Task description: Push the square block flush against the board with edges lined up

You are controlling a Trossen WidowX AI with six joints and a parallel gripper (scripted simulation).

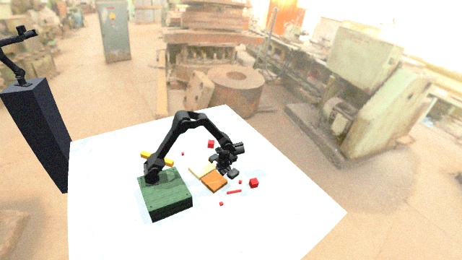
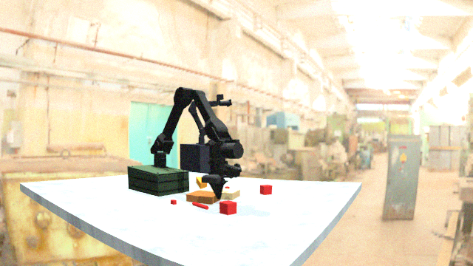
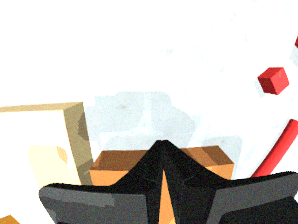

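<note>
Close by the hand (image 1: 225, 173) (image 2: 220, 197) (image 3: 161, 144), orange block (image 1: 214, 181) (image 2: 199, 197) (image 3: 117, 160).

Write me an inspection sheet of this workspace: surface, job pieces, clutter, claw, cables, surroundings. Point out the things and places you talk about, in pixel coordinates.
Surface: white tabletop (image 1: 108, 238) (image 2: 222, 236), pale with faint bluish mottling.
Job's things: orange square block (image 1: 214, 181) (image 2: 201, 197) lies flat beside the cream board (image 1: 196, 171) (image 2: 231, 193) (image 3: 30, 145); full side contact and even edges cannot be confirmed.
Clutter: two larger red cubes, three tiny red ones, a red rod (image 1: 234, 191) (image 2: 200, 205) (image 3: 276, 149) and a yellow bar (image 1: 146, 155) (image 2: 201, 182).
Claw: shut, fingertips down at the block's edge, holding nothing.
Cables: nothing seen on the table.
Surroundings: industrial hall with old machinery, a grey cabinet (image 1: 115, 32) (image 2: 402, 177), and another arm (image 1: 12, 66) on a dark pedestal (image 1: 40, 133).
</note>
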